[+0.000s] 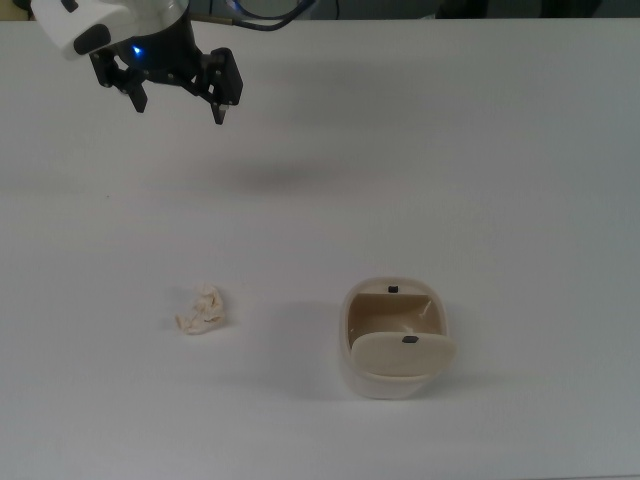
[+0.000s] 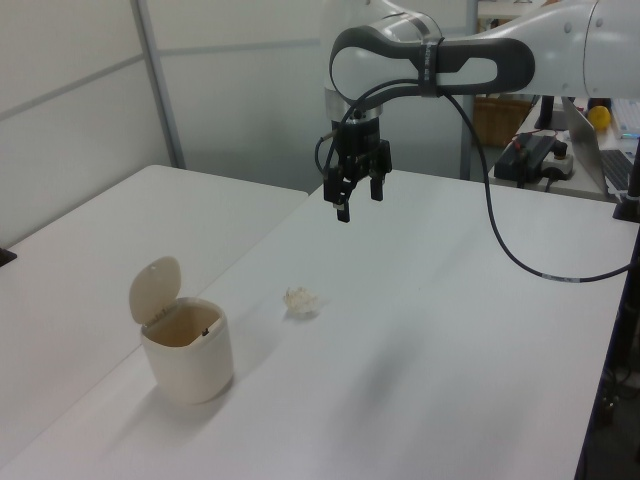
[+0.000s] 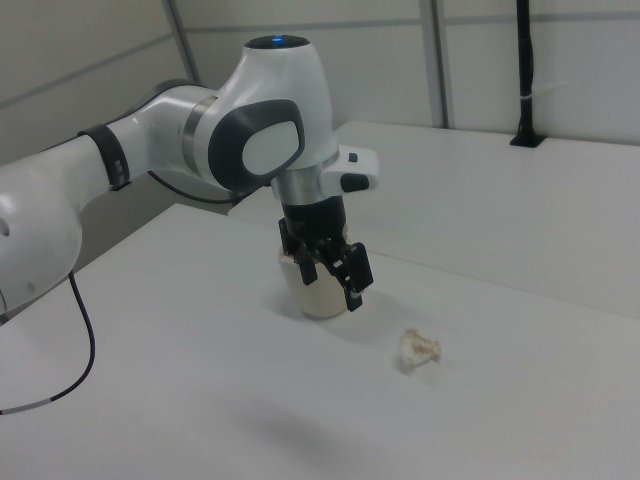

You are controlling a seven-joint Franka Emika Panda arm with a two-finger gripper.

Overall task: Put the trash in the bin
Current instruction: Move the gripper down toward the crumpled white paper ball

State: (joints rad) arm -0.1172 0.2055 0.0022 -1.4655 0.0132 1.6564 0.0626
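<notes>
From the top view, working left to right: my gripper (image 1: pixel 180 100) hangs above the tabletop (image 1: pixel 480 150) near its far left corner, fingers spread apart and holding nothing. Further in, toward the near edge, lies the crumpled paper wad (image 1: pixel 203 310), resting flat on the surface and well apart from the gripper. To its right, also toward the near edge, stands the cream swing-lid bin (image 1: pixel 395 340), flap (image 1: pixel 402 352) tipped up so the mouth is open; two small black marks show, one on the rim and one on the flap.

I count one wad, one bin, one arm.

I judge the wad to be very light, soft and springy: it should crush a little under the fingers and could skid away if nudged from one side. I would come straight down over its lumpy middle and close across the thickest part, so the folds bunch between the pads rather than slipping out.
</notes>
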